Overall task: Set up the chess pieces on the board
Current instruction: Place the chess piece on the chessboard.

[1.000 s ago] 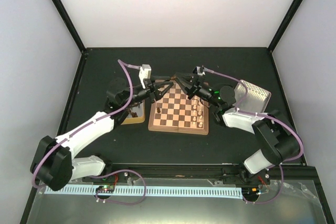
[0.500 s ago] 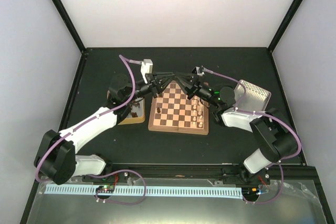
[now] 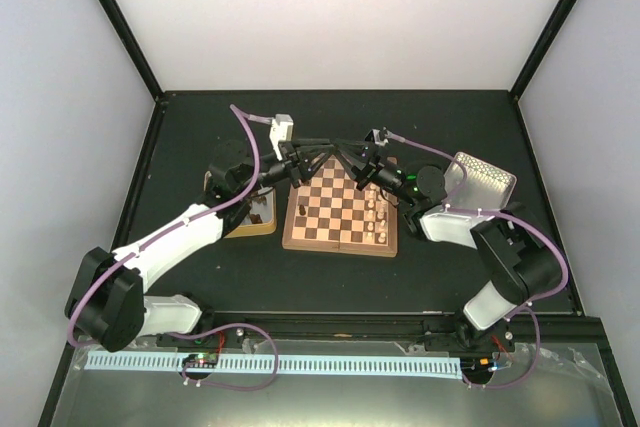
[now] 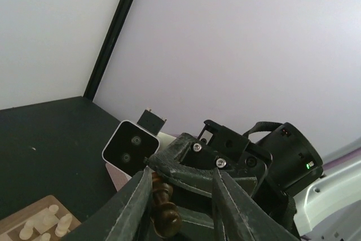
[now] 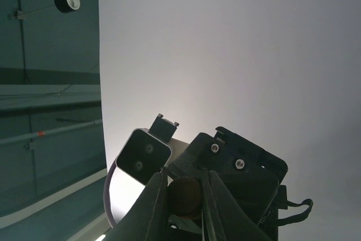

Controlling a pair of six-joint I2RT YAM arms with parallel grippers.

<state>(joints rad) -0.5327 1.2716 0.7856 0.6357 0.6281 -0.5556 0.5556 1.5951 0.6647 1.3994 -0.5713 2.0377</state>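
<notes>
The board (image 3: 340,209) lies mid-table between the arms. Several pale chess pieces (image 3: 378,215) stand along its right side, and one dark piece (image 3: 302,211) stands near its left edge. My two grippers meet tip to tip above the board's far edge. The right gripper (image 3: 336,151) is shut on a dark brown chess piece (image 5: 186,196), whose round end sits between its fingers (image 5: 159,198). In the left wrist view that piece (image 4: 163,210) lies against one finger of my left gripper (image 4: 183,196), whose jaws stand apart around it. The left gripper also shows in the top view (image 3: 312,151).
A yellowish tin (image 3: 256,215) holding pieces sits left of the board, under the left arm. A silvery perforated tray (image 3: 482,179) stands at the right. The black table ends at dark frame posts and white walls.
My left gripper was already at the right gripper's tips above the board's far edge and has shifted only slightly. The right gripper has barely moved.
</notes>
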